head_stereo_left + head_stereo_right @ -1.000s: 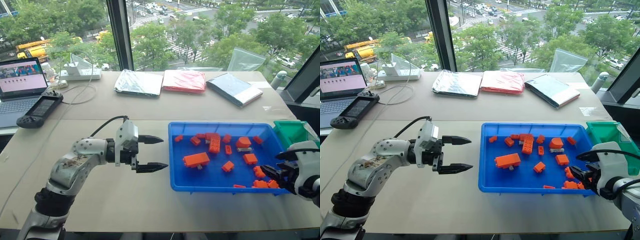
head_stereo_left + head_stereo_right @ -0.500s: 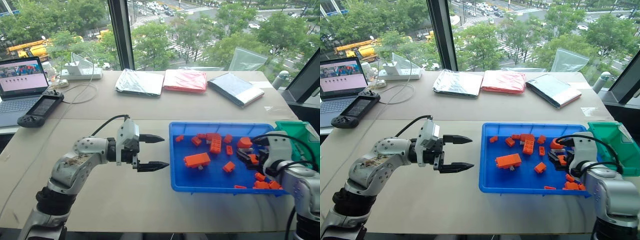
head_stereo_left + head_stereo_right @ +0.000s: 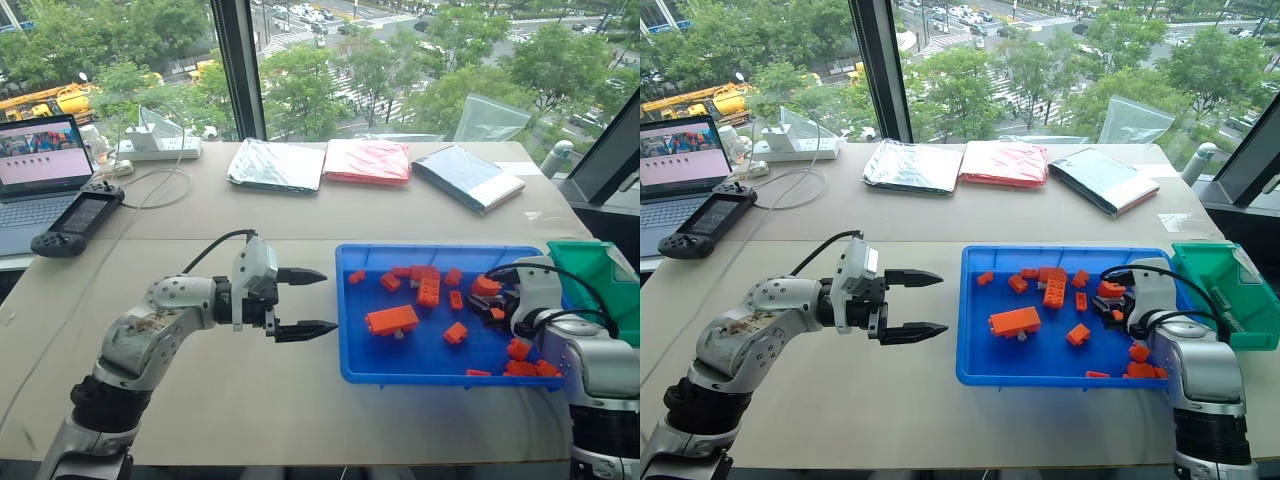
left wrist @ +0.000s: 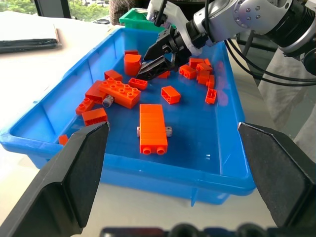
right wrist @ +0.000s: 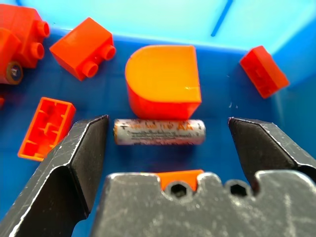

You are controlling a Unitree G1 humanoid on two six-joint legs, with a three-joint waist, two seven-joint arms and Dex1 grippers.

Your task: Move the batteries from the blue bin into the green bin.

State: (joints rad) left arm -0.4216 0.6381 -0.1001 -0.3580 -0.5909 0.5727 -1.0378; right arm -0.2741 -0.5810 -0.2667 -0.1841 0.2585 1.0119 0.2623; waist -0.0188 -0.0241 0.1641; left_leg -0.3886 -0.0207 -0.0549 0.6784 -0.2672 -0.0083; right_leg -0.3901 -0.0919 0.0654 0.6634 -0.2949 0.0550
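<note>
- Left eye view: the blue bin (image 3: 350,365) sits on the desk (image 3: 250,400) and the green bin (image 3: 590,265) is just beside its far right corner, so the carry is short. The left gripper (image 3: 305,302) hovers beside the tray, fingers apart, probably waiting.
- Left wrist view: the right gripper (image 4: 148,61) reaches low among the orange bricks (image 4: 150,126).
- Right wrist view: a battery (image 5: 159,132) lies crosswise between the wide-apart fingers (image 5: 74,158), touching a rounded orange block (image 5: 163,81); nothing is gripped yet. The block may hinder the closing.
</note>
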